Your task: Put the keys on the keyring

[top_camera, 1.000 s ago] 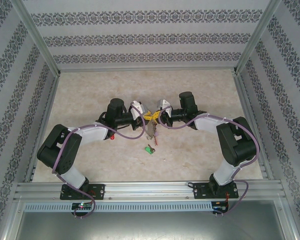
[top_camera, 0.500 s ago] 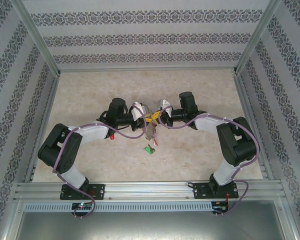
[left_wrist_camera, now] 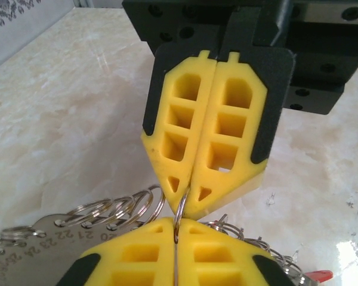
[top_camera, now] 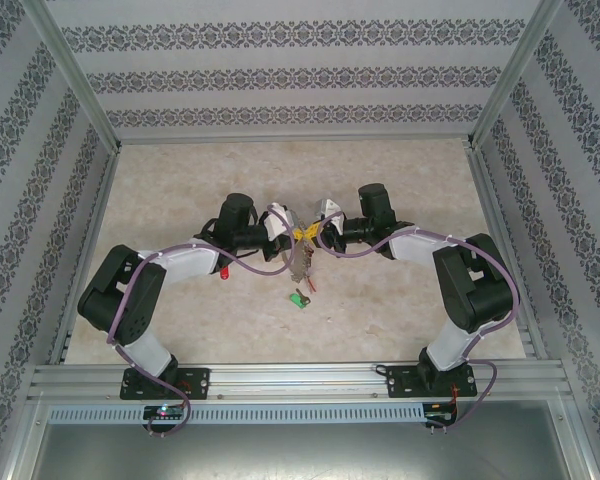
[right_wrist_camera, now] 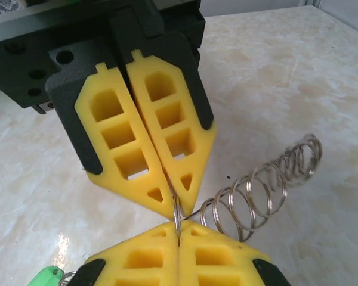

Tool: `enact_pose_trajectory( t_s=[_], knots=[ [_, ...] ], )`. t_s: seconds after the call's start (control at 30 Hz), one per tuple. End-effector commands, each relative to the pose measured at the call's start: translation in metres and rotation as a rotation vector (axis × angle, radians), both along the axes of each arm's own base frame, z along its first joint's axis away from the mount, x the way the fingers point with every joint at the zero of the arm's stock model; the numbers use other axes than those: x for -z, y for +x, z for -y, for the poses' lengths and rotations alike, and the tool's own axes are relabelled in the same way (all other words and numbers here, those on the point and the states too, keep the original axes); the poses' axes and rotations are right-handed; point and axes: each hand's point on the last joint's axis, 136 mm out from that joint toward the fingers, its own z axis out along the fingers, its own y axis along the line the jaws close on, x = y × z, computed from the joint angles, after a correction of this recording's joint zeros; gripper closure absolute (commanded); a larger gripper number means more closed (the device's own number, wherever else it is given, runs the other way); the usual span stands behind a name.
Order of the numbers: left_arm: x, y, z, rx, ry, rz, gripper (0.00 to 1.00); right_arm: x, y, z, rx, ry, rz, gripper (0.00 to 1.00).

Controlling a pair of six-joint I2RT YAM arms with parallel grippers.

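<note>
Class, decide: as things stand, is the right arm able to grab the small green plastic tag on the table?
Probably not yet: the right gripper is shut on the thin silver wire keyring, jaws occupied, though the green plastic tag lies uncovered.

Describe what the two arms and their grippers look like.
The left arm and right arm have black joints and white link shells, with a purple cable looping along each. The left gripper and right gripper carry yellow wedge-shaped fingers with rectangular cut-outs, on black mounts.
</note>
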Motion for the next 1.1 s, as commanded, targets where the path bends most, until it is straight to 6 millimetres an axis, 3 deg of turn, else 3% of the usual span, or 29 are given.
enact_pose_trajectory(
  t_s=[0.0,0.13,0.5,0.77,1.07],
  knots=[
    [0.001,-0.003,0.005,0.036,0.019,-0.003,1.0,-0.019,-0.002,-0.002,-0.029,0.033,0.048,0.99],
    [0.001,-0.005,0.003,0.046,0.047,0.006,1.0,-0.014,-0.001,0.004,0.008,-0.026,0.059,0.87],
    [-0.016,-0.008,0.0,0.092,0.108,0.042,1.0,-0.017,-0.007,0.017,0.038,-0.195,0.208,0.79],
    [-0.026,-0.013,0.002,0.118,0.09,0.047,1.0,-0.023,-0.016,0.008,-0.041,-0.171,0.283,0.78],
    [-0.03,-0.014,0.005,0.132,0.08,0.044,1.0,-0.022,-0.012,-0.007,-0.088,-0.182,0.337,0.76]
  ],
)
